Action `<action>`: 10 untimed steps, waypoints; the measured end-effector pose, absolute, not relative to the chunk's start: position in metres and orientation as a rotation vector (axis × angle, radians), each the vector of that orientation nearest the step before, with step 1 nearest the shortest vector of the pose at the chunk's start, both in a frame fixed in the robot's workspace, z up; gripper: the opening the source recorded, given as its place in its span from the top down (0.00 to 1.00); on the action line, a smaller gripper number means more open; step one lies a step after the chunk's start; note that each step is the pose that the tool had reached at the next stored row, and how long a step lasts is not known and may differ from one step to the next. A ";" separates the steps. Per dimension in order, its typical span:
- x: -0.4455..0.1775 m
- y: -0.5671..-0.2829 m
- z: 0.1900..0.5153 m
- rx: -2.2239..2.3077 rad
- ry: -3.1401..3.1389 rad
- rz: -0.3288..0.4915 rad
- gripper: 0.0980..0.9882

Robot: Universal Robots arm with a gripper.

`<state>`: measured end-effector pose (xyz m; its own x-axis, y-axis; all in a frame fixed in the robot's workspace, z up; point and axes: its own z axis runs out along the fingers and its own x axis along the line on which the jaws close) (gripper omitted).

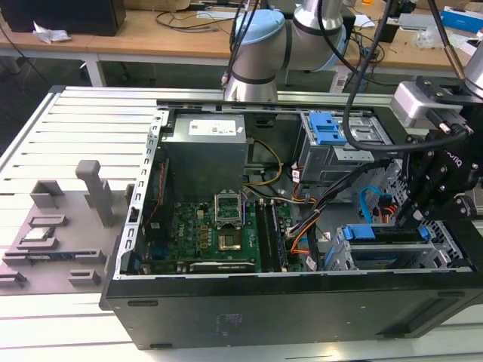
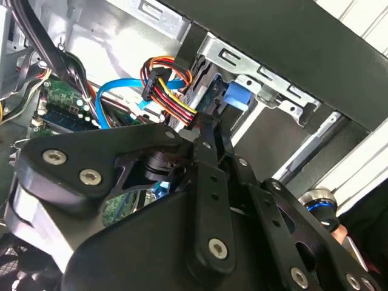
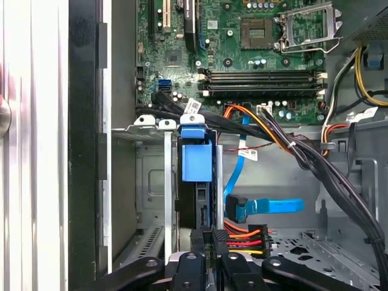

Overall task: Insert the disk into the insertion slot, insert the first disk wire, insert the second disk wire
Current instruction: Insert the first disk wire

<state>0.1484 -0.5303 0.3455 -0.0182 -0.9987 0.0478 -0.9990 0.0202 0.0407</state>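
In the open computer case (image 1: 264,313) on the tabletop (image 1: 68,128), the disk (image 3: 197,162) stands on edge inside the silver cage (image 3: 151,124), blue handle toward the circuit board (image 3: 242,66). The claw (image 3: 205,241) sits at the disk's other end, just beside a plug with red, orange and yellow wires (image 3: 245,239); whether it grips anything cannot be told. A blue cable (image 3: 267,206) lies beside the cage.

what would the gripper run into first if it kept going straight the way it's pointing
Most likely the disk seated in the metal cage: the gripper points at the end away from its blue handle, with the coloured-wire plug just beside it. How near is unclear.
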 end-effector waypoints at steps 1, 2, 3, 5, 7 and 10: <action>0.149 -0.530 0.344 2.156 -2.198 0.007 0.92; 0.149 -0.530 0.343 2.156 -2.198 0.007 0.92; 0.149 -0.530 0.342 2.156 -2.198 0.007 0.92; 0.150 -0.530 0.341 2.156 -2.198 0.007 0.92; 0.150 -0.530 0.341 2.156 -2.198 0.007 0.92; 0.152 -0.530 0.341 2.156 -2.198 0.007 0.92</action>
